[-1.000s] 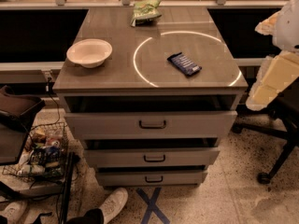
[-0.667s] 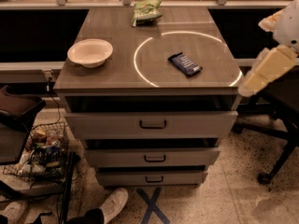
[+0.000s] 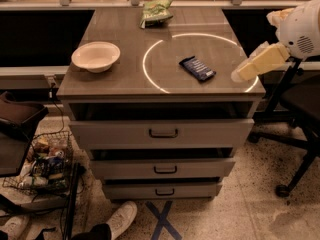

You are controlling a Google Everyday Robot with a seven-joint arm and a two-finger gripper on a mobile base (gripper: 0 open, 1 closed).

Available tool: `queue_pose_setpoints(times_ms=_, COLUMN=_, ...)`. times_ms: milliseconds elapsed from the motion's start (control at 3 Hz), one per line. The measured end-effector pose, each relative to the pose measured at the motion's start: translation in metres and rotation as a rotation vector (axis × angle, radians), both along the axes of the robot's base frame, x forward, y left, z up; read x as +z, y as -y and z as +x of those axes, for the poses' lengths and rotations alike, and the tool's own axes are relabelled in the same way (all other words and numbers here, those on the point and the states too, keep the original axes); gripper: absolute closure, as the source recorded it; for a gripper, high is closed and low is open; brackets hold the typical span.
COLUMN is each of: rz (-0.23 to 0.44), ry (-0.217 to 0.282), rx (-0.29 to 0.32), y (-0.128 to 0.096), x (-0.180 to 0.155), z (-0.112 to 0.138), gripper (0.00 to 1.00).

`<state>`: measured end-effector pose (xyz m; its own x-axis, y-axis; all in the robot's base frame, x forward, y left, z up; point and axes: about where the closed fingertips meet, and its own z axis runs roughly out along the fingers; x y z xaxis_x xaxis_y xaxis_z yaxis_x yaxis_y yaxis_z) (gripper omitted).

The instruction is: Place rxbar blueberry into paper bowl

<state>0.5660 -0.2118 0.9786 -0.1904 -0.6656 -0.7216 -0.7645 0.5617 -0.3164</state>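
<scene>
Hovering rt of rxbar blueberry [image 3: 197, 68]: end effector [image 3: 239, 75]; paper bowl [image 3: 95, 48] well apart.

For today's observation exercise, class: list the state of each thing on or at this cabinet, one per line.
rxbar blueberry: lying flat on cabinet top, ungrasped.
paper bowl: upright, empty.
green snack bag: lying at far edge.
pincer: over the right edge, apart from the bar.

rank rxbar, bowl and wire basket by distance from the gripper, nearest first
From the gripper, at the right front corner of the table:
1. rxbar, beside it on the tabletop.
2. bowl, across the tabletop at its left side.
3. wire basket, down on the floor at far left.
</scene>
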Motion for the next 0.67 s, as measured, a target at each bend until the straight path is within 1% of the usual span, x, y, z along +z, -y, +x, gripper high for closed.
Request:
queue_pose_setpoints(times_ms=333, rz=0.000, ry=0.001, rx=0.000, y=-0.0001, x=0.0001, z=0.0002, gripper=0.00)
queue_pose_setpoints(times_ms=667, rz=0.028, ry=0.016, rx=-0.008, y=-0.0068, x=-0.0035, z=0.0068, gripper=0.00)
